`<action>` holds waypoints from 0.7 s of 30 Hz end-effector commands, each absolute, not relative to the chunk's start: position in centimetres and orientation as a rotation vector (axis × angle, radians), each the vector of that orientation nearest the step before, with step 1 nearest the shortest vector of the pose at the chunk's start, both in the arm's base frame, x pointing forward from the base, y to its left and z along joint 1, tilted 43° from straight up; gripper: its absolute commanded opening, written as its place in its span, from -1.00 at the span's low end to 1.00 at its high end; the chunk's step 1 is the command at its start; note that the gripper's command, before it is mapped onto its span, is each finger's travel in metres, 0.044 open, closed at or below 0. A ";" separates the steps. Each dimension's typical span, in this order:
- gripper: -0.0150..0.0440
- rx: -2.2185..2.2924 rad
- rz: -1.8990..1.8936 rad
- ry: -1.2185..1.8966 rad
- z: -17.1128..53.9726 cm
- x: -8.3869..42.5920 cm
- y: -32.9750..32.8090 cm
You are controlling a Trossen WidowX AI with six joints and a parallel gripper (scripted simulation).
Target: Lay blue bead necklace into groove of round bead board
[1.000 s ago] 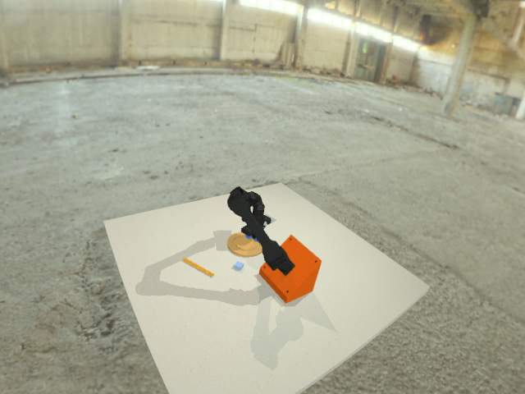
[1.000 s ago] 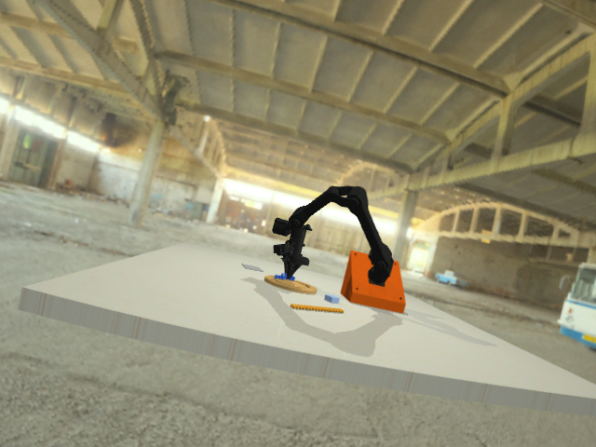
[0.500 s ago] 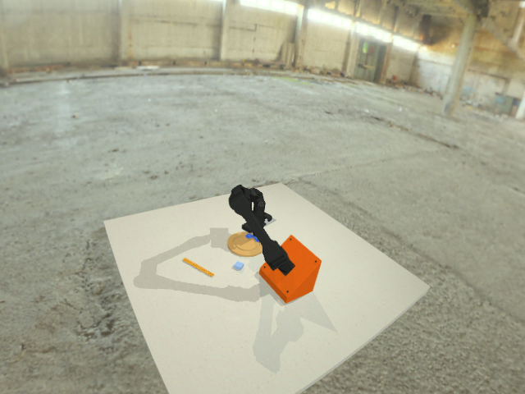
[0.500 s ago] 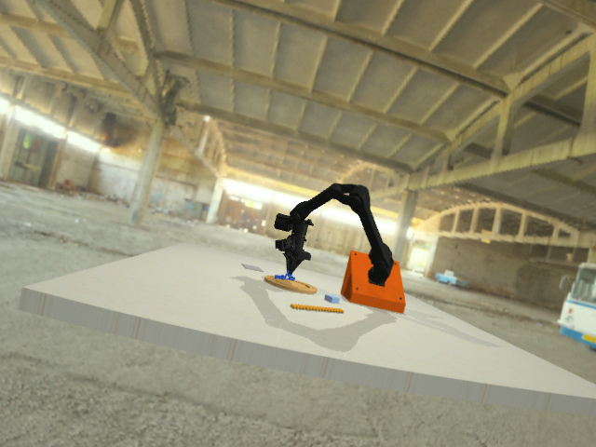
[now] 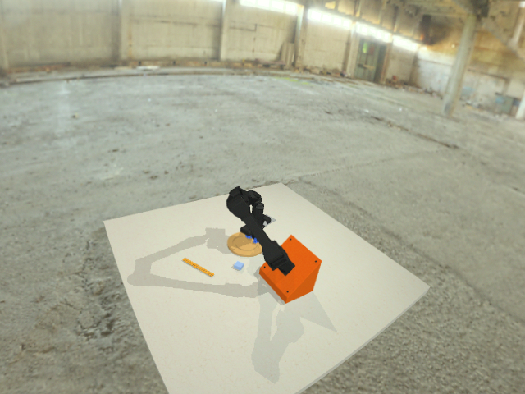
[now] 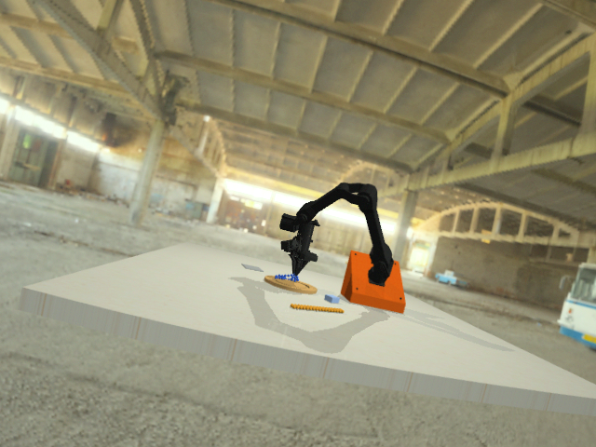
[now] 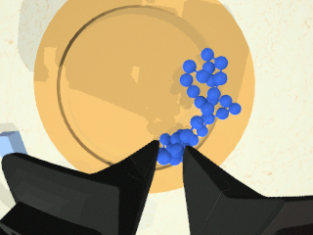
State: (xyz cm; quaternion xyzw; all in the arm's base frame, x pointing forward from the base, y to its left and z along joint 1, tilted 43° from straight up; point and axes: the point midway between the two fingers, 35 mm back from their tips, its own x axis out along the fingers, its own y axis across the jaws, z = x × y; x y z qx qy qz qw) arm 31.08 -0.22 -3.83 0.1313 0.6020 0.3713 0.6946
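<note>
The round wooden bead board [image 5: 237,249] [image 6: 307,290] [image 7: 46,98] lies flat, with a ring groove that shows in the wrist view. The blue bead necklace [image 5: 255,240] [image 6: 284,277] [image 7: 207,109] is bunched in a crooked double strand over the right side of the board, across and beside the groove; some beads lie outside the groove line. My gripper [image 6: 294,274] [image 7: 171,149] is over the board's edge area, shut on the near end of the necklace. The fingertips partly hide the held beads, and in the top view the arm hides the fingers.
A light blue block [image 5: 238,265] [image 6: 331,298] [image 7: 12,143] lies near the board. An orange bead strip [image 5: 198,268] [image 6: 317,308] lies straight on the table [image 5: 190,331]. The orange arm base [image 5: 303,258] [image 6: 353,291] stands beside them. A flat grey piece [image 6: 251,267] lies beyond the board.
</note>
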 end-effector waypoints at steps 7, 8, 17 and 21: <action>-0.49 0.296 0.830 1.345 -4.0 30.8 0.3; -0.49 0.296 0.830 1.345 -4.1 30.8 0.4; -0.49 0.297 0.831 1.344 -5.1 30.8 1.4; -0.49 0.297 0.831 1.344 -5.2 30.8 1.5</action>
